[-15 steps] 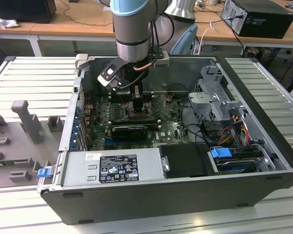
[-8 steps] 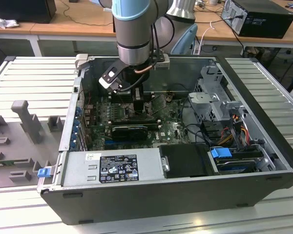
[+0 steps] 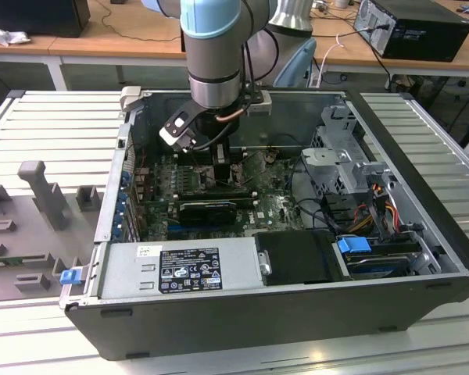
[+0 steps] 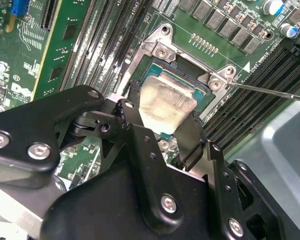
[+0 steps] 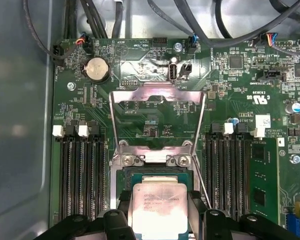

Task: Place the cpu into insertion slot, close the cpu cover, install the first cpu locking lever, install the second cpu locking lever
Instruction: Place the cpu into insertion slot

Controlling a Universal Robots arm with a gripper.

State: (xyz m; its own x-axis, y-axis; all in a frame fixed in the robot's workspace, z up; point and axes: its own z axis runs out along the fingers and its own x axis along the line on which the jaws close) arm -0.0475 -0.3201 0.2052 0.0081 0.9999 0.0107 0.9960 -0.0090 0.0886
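Observation:
In the exterior view my gripper (image 3: 223,152) reaches down into the open computer case (image 3: 422,234), above the green board. Both wrist views show the gripper (image 5: 157,202) shut on the cpu (image 5: 157,212), a pale silvery square chip, with one black finger (image 5: 121,207) on each side edge. The cpu (image 4: 167,105) sits low over the insertion slot (image 5: 155,176), whose dark centre and metal rim (image 4: 162,50) show beyond the chip. I cannot tell if it is fully seated. The cpu cover (image 5: 160,94) stands swung up and open behind the slot. A thin locking lever (image 4: 270,92) sticks out sideways, unlatched.
Black memory slots (image 5: 80,175) flank the socket on both sides (image 5: 230,175). A coin battery (image 5: 96,69) and cables (image 5: 90,20) lie beyond the cover. The power supply (image 3: 180,269), a black finned card (image 3: 207,209) and the drive cage (image 3: 352,156) crowd the case.

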